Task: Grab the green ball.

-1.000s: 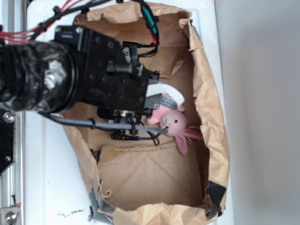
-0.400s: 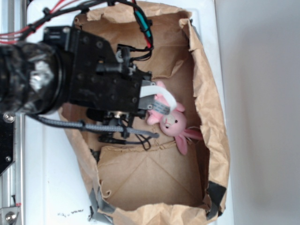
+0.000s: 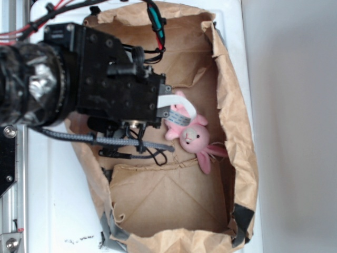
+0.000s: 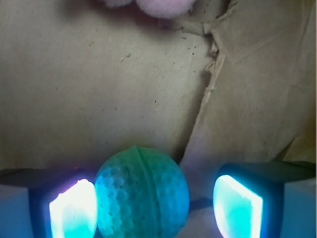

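Note:
The green ball, round and dimpled with a ridge around it, lies on the brown paper floor in the wrist view. It sits between the fingers of my gripper, which is open. The left pad is right against the ball or nearly so. The right pad stands well apart from it. In the exterior view the arm hides the ball, and the gripper reaches down just left of the pink plush bunny.
The bunny's edge shows at the top of the wrist view, beyond the ball. A crumpled brown paper bag wall encloses the work area. A raised paper fold runs to the right of the ball. Cables trail under the arm.
The arm has shifted left and slightly up in the exterior view, so the gripper fingers now sit a little further from the bunny's head. The bunny has stayed in place.

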Robot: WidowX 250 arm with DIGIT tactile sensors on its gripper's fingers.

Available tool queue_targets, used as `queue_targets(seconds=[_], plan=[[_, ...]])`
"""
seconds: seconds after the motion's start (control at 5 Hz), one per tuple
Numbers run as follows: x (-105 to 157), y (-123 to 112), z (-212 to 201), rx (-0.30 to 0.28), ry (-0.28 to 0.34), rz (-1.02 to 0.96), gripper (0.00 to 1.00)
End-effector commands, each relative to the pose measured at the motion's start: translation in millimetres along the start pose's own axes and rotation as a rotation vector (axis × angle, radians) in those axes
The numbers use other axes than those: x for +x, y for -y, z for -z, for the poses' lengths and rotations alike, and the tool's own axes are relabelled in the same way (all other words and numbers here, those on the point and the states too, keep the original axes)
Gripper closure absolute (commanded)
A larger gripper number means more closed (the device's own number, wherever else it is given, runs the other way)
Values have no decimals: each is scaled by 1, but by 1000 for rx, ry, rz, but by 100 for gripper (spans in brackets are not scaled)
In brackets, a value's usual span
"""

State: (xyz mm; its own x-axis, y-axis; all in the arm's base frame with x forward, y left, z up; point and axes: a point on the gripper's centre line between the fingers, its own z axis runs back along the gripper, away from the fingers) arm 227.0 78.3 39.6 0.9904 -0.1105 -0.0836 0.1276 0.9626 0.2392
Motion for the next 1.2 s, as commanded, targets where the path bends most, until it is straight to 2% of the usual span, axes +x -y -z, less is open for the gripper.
queue_targets(seconds=[0.0, 0.4, 0.6, 1.0], plan=[[12, -13, -18, 33, 77, -44, 0], [1, -9, -18, 21, 63, -3, 0], [2, -11, -26, -31, 34, 13, 0], [7, -10, -26, -53, 34, 16, 0]])
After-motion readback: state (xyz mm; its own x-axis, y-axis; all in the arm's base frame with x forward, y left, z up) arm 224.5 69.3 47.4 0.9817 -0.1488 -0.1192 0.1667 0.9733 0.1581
